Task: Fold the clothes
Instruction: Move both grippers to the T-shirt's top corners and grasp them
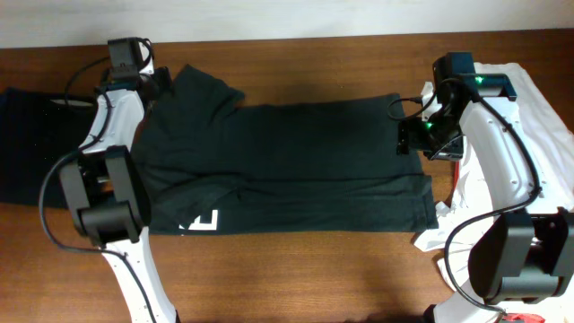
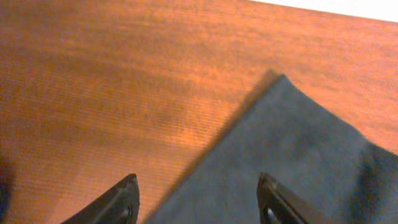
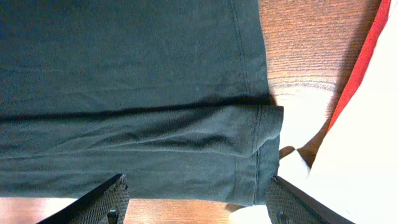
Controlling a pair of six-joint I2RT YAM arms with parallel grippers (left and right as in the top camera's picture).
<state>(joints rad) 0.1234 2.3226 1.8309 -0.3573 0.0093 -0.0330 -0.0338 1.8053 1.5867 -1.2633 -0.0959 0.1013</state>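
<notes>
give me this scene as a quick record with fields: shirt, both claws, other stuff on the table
shirt: black T-shirt spread flat on the wooden table, white lettering at its near edge
left claw: open, over a shirt edge, holding nothing
right claw: open, over the shirt hem, holding nothing
other: white garment at right, dark cloth at left

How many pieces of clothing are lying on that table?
3: a black T-shirt spread across the middle, a dark garment at the left edge, a white garment at the right edge. A red strip beside the white one may be a fourth.
</notes>
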